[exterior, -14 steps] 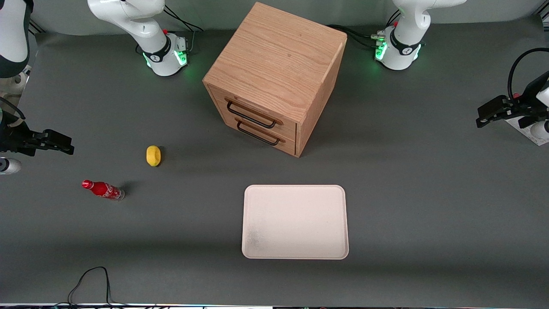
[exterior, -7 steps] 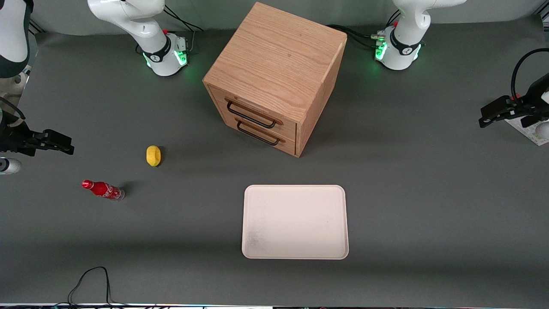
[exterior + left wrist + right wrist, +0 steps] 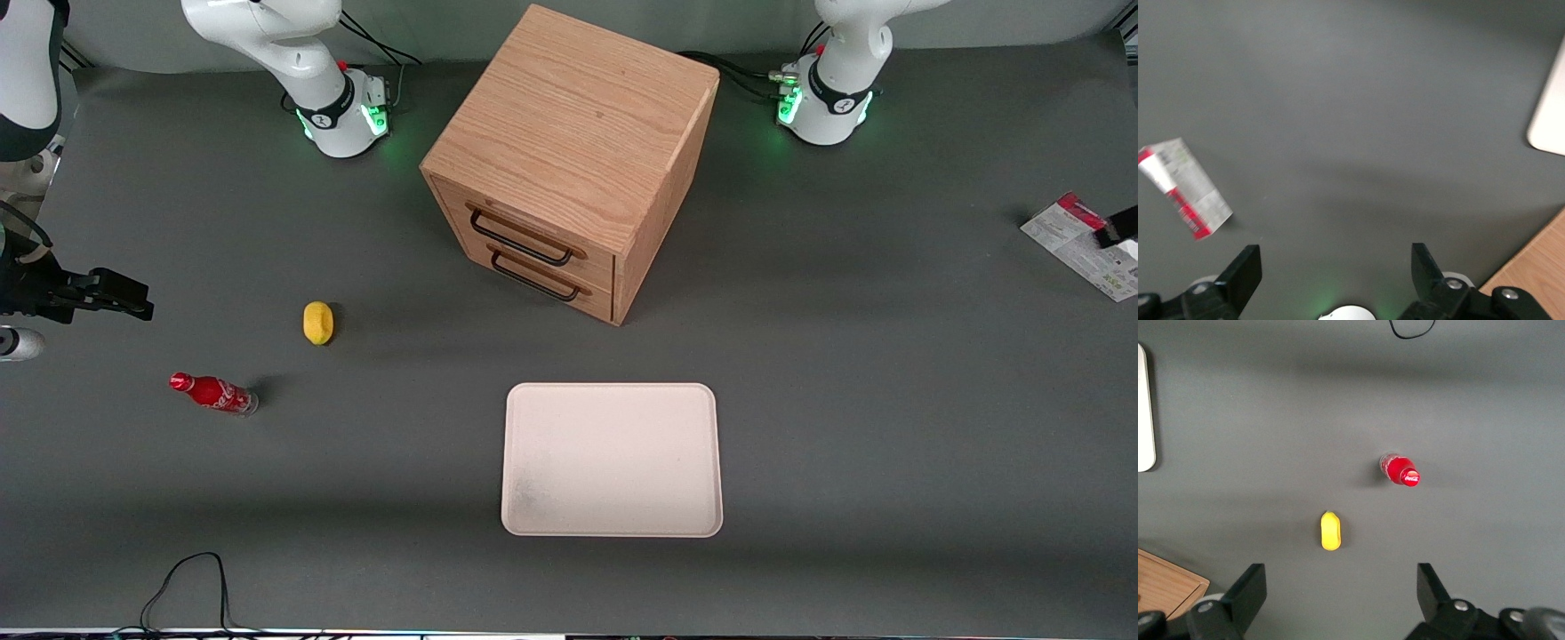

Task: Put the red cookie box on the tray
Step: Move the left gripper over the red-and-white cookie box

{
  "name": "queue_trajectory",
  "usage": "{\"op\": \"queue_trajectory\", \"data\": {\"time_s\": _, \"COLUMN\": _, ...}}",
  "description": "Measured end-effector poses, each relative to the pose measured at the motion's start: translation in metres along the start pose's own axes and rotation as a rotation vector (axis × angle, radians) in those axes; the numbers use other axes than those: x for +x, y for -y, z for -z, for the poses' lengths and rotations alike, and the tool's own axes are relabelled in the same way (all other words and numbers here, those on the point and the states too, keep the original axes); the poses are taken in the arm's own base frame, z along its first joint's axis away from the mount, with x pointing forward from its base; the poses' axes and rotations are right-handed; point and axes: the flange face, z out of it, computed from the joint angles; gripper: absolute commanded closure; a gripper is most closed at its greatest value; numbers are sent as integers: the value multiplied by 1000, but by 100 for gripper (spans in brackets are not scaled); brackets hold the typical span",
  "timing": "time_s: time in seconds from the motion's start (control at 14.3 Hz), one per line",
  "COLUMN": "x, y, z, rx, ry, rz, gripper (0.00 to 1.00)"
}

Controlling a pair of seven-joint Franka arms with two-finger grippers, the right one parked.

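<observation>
The red cookie box [image 3: 1078, 244] lies flat on the grey table at the working arm's end, printed grey-white face up, one red end showing. In the left wrist view the red cookie box [image 3: 1185, 189] sits off to one side of the fingers, not between them. My left gripper [image 3: 1335, 260] hangs open above bare table with nothing in it. In the front view only a dark tip of the gripper [image 3: 1122, 228] shows at the picture's edge, over the box. The cream tray [image 3: 612, 460] lies nearer the front camera than the cabinet; a corner of the tray [image 3: 1548, 113] shows at the wrist.
A wooden cabinet [image 3: 569, 160] with two shut drawers stands mid-table. A yellow lemon [image 3: 317, 322] and a small red cola bottle [image 3: 213, 393] lie toward the parked arm's end. A black cable [image 3: 187, 582] loops at the table's front edge.
My left gripper has drawn away toward the working arm's end, almost leaving the front view. The cookie box it covered now shows.
</observation>
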Motion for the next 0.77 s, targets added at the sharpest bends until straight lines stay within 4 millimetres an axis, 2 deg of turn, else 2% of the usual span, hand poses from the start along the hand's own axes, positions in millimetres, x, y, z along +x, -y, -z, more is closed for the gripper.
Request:
{"op": "queue_trajectory", "data": {"time_s": 0.21, "x": -5, "y": 89, "z": -12, "rx": -17, "ry": 33, "rz": 160, "gripper": 0}}
{"op": "queue_trajectory", "data": {"time_s": 0.28, "x": -10, "y": 124, "z": -18, "rx": -26, "ry": 44, "rz": 223, "gripper": 0}}
{"op": "queue_trajectory", "data": {"time_s": 0.49, "x": -34, "y": 228, "z": -35, "rx": -55, "ry": 58, "rz": 409, "gripper": 0}}
{"op": "queue_trajectory", "data": {"time_s": 0.63, "x": -50, "y": 272, "z": -39, "rx": -50, "ry": 34, "rz": 491, "gripper": 0}}
{"op": "queue_trajectory", "data": {"time_s": 0.77, "x": -64, "y": 295, "z": -41, "rx": -36, "ry": 22, "rz": 536, "gripper": 0}}
